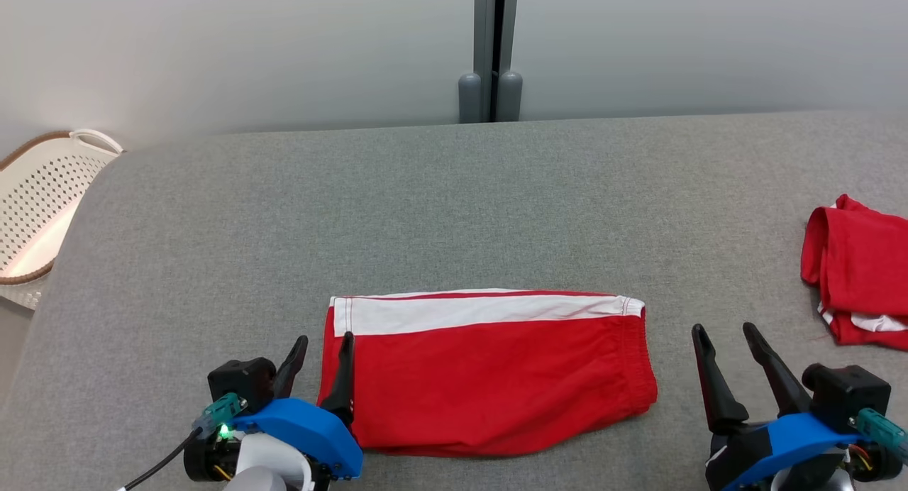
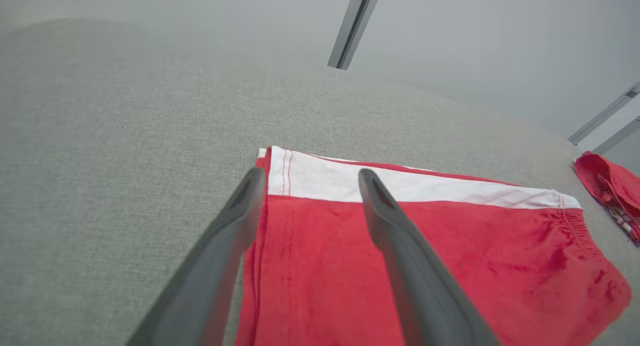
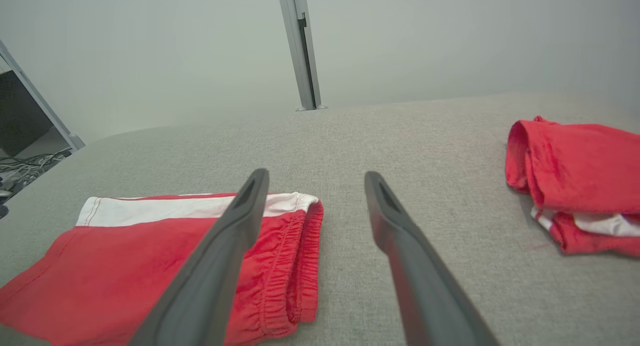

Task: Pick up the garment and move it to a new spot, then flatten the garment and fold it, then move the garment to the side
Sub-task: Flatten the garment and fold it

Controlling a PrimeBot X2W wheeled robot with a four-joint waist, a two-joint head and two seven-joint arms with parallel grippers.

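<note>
A grey fabric-covered bench (image 1: 454, 193) runs up to a pale wall with a grey post (image 1: 494, 51) at its middle. The left pincer (image 1: 324, 343) has its fingers apart, astride the left hem of the garment (image 1: 489, 377): one finger is over the red cloth, the other over bare bench just beside it. The garment, red shorts with a white band along the far edge, lies folded flat at the near middle of the bench. The right pincer (image 1: 725, 333) is also spread and empty, over bare bench near the waistband end. Farther right lies a second red garment (image 1: 858, 271), bunched. A white perforated basket (image 1: 42, 207) stands off the bench's left end.
</note>
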